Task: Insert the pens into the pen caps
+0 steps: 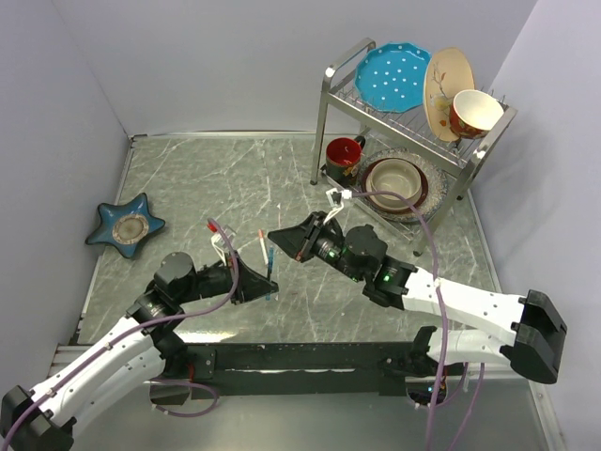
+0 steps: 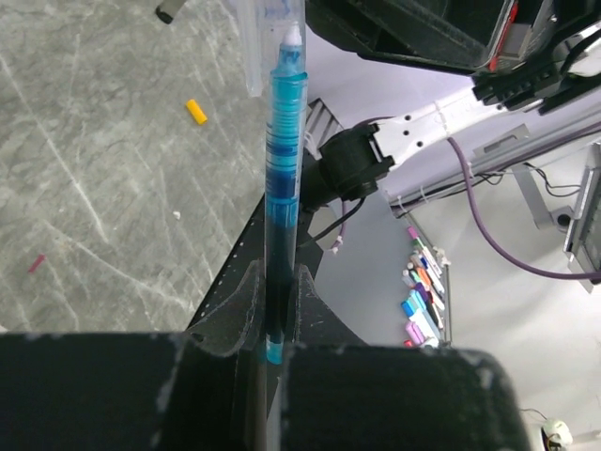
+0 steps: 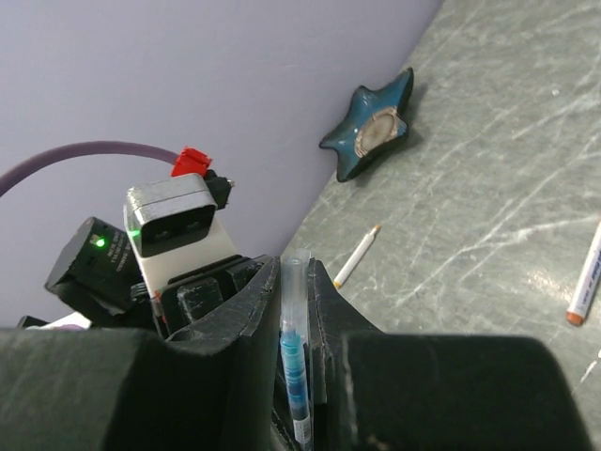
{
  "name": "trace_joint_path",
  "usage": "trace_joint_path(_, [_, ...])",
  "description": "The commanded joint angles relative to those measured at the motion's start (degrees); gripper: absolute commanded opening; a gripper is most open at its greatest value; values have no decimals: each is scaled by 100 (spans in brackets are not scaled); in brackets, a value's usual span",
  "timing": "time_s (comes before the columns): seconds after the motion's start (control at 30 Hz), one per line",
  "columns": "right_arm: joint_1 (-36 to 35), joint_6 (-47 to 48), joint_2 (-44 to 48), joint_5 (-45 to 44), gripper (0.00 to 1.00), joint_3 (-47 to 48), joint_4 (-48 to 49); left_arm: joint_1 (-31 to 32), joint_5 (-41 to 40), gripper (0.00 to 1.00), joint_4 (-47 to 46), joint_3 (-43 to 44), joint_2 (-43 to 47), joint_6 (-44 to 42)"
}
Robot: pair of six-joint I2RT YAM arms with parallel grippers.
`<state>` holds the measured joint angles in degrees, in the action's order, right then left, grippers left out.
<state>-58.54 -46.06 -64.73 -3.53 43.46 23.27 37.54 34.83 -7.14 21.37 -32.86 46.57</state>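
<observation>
The left end effector (image 2: pixel 277 282) is closed on the lower part of the blue pen (image 2: pixel 284 160). The pen stands out past the fingertips, with its white tip at the far end. The right end effector (image 3: pixel 296 272) faces it over the middle of the table (image 1: pixel 235 178), toward the near edge. Its fingers are closed on a clear cap (image 3: pixel 297 301), and blue shows through the cap's wall. The pen's tip is inside this cap.

A yellow cap (image 2: pixel 195 112) lies loose on the table, well apart from the held pen. Two white pens with orange tips lie flat on the table, one (image 3: pixel 357 256) nearer a blue star-shaped dish (image 1: pixel 127 225) by the left edge, the other (image 3: pixel 584 282) apart from it. A dish rack (image 1: pixel 413 122) stands in the far right corner.
</observation>
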Motion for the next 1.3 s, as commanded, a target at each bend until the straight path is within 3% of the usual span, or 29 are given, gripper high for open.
trace_joint_path(0.0, [-324,168,250,186,0,-180,161,-63,-450,1,-763,324,-88,274])
trace_joint_path(0.5, [-641,282,461,484,0,-892,741,-63,-530,1,-684,843,-572,-165])
trace_joint_path(0.93, [-641,360,725,362,0,117,732,-63,314,1,-860,790,-387,-640])
trace_joint_path(1.27, [-439,730,549,10,0,795,205,16,296,1,-465,896,-396,-772])
